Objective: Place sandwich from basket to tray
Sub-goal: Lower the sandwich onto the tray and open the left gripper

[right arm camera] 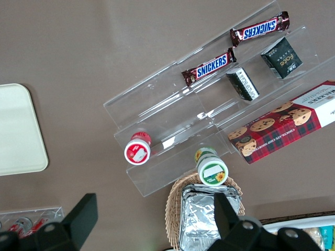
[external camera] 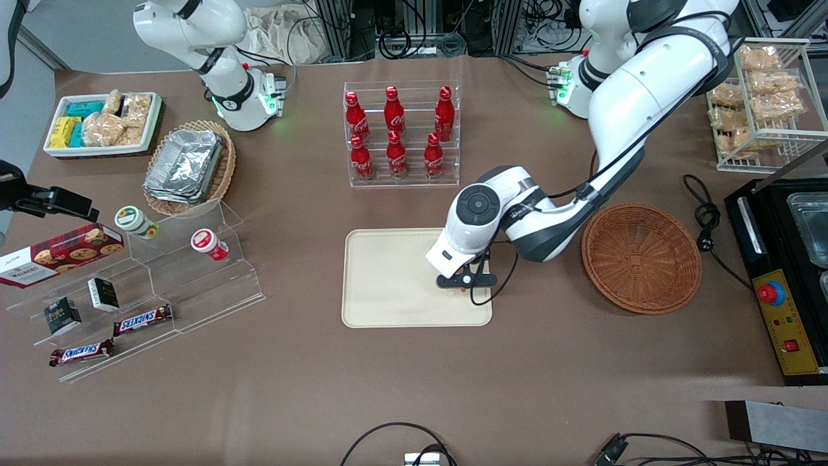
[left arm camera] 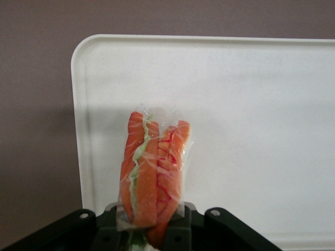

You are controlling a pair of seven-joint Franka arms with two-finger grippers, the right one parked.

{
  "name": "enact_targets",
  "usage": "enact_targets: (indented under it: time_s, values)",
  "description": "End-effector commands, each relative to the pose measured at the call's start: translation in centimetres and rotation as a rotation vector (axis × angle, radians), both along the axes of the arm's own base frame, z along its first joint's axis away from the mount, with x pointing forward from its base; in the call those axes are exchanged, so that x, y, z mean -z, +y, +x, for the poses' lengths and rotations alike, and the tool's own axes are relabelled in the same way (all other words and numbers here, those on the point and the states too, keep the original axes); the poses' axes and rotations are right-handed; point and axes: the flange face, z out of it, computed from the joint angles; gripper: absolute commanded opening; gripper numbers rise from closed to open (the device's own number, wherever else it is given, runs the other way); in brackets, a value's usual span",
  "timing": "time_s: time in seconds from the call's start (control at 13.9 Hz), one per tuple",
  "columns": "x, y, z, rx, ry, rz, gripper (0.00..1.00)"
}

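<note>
My left gripper (external camera: 464, 288) hangs over the cream tray (external camera: 388, 285), near the tray's corner closest to the round reddish-brown basket (external camera: 640, 257). In the left wrist view the gripper (left arm camera: 153, 222) is shut on the sandwich (left arm camera: 154, 170), a clear-wrapped wedge with orange and green filling edges showing, held over the tray (left arm camera: 251, 104). In the front view the sandwich is almost hidden under the wrist. The basket holds nothing that I can see.
A clear rack of red cola bottles (external camera: 401, 133) stands farther from the camera than the tray. An acrylic stepped shelf (external camera: 187, 272) with snacks, an oval wicker basket of foil containers (external camera: 189, 167) and a white snack bin (external camera: 100, 123) lie toward the parked arm's end. A black appliance (external camera: 786, 272) sits beside the round basket.
</note>
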Motion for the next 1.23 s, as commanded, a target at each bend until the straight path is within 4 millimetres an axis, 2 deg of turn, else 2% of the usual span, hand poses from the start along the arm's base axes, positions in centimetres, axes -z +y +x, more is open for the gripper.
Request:
enact_targets:
  time_s: [0.0,0.29,0.58,0.65,0.79,0.94,1.01,1.08,1.15]
  values:
    - [1.7,-1.4,0.6,-0.016,-0.034,0.041,0.00]
    - [1.9,-1.4,0.5,-0.016,-0.032,0.042,0.00]
    - [2.4,-1.5,0.3,-0.006,-0.030,0.050,0.13]
    - [3.2,-1.5,0.2,-0.005,-0.022,0.054,0.14]
    - [3.3,-2.1,-0.2,0.003,-0.025,0.052,0.16]
    - [3.9,-2.0,-0.3,0.005,-0.026,0.064,0.23]
    - [4.2,-1.9,-0.2,0.003,-0.029,0.074,0.36]
    - [4.4,-1.7,0.0,0.001,-0.031,0.080,0.75]
    - [4.4,-1.6,0.0,0.002,-0.033,0.080,1.00]
